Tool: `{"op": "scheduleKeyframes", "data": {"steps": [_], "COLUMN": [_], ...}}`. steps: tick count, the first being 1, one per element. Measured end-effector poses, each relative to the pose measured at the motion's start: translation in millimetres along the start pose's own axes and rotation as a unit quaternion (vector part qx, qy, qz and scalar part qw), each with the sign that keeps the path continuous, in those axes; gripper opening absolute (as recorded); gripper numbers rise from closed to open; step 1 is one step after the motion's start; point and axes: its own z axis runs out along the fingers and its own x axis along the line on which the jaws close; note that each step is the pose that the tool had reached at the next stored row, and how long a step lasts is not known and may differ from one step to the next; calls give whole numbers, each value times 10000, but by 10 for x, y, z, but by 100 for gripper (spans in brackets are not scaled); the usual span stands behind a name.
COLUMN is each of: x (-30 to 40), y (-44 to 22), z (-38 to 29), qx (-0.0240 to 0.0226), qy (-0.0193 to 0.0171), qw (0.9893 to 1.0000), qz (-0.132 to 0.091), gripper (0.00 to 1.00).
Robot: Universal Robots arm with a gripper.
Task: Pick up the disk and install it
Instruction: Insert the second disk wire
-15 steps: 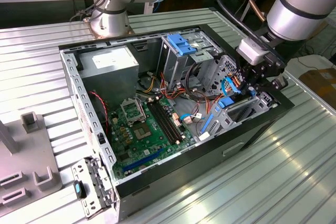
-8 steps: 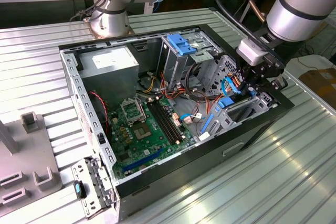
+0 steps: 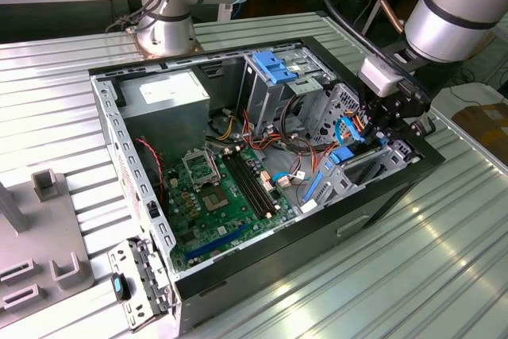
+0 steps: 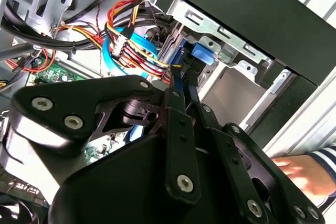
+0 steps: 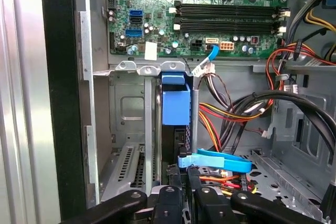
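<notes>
The disk [image 5: 175,106] stands on edge in the narrow metal bay at the case's front corner, its blue end tab toward the motherboard and its dark body behind it. My gripper [image 5: 182,178] is shut on a black cable plug at the disk's near edge, one black finger on each side. In the second wrist view the fingers [image 4: 177,109] pinch the black cable plug, and the disk's blue tab [image 4: 202,54] lies just beyond the tips. In the exterior view the gripper [image 3: 381,136] hangs inside the open case at that view's right, above the blue-railed disk [image 3: 346,166].
Red, yellow and black cable bundles [image 5: 236,114] and a flat blue cable [image 5: 218,161] crowd the bay's side. The green motherboard [image 3: 222,196], the power supply [image 3: 163,97] and a tall grey drive cage with a blue latch [image 3: 274,69] occupy the case. A person's hand [image 4: 296,171] rests outside the case wall.
</notes>
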Motion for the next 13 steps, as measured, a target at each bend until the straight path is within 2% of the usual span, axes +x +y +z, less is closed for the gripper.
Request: {"op": "scheduleKeyframes", "data": {"steps": [10,12,13], "x": [-1,-1,-1], "y": [-3,-4,-3], "z": [-16,-15,-16], "qx": [-9,-46,-46], "qy": [3,3,3], "qw": [10000,10000,10000], "qz": [18,19,19], "gripper": [17,17,17]}}
